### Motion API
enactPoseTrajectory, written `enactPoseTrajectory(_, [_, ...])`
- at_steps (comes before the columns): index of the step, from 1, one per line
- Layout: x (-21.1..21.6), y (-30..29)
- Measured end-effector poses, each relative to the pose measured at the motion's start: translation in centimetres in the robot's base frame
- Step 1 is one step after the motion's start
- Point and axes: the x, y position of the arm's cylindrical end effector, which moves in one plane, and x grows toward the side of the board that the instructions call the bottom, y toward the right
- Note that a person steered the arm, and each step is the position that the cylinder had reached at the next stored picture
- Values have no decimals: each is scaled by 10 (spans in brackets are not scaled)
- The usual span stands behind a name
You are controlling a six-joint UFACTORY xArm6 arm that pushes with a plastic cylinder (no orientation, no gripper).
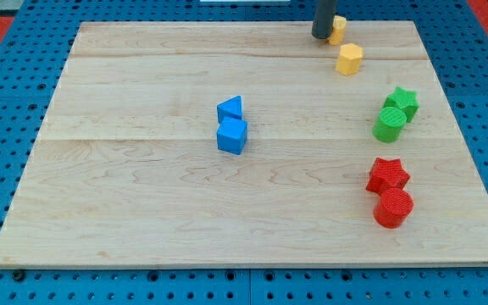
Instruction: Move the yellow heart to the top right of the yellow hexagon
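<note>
The yellow heart [338,30] lies near the board's top edge, right of centre, partly hidden by my rod. My tip [321,36] touches its left side. The yellow hexagon [350,59] sits just below and slightly right of the heart, apart from it by a small gap.
A blue triangle [230,108] and blue cube [232,135] touch near the board's centre. A green star [402,102] and green cylinder [389,124] sit at the right. A red star [387,175] and red cylinder [393,207] sit at the lower right. The wooden board [142,212] lies on blue pegboard.
</note>
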Motion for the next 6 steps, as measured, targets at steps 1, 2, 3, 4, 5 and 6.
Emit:
enactPoseTrajectory(1, [0, -29])
enactPoseTrajectory(2, [-19, -67])
enactPoseTrajectory(3, [-30, -59])
enactPoseTrajectory(4, [-30, -47])
enactPoseTrajectory(5, [-30, 2])
enactPoseTrajectory(6, [-30, 33])
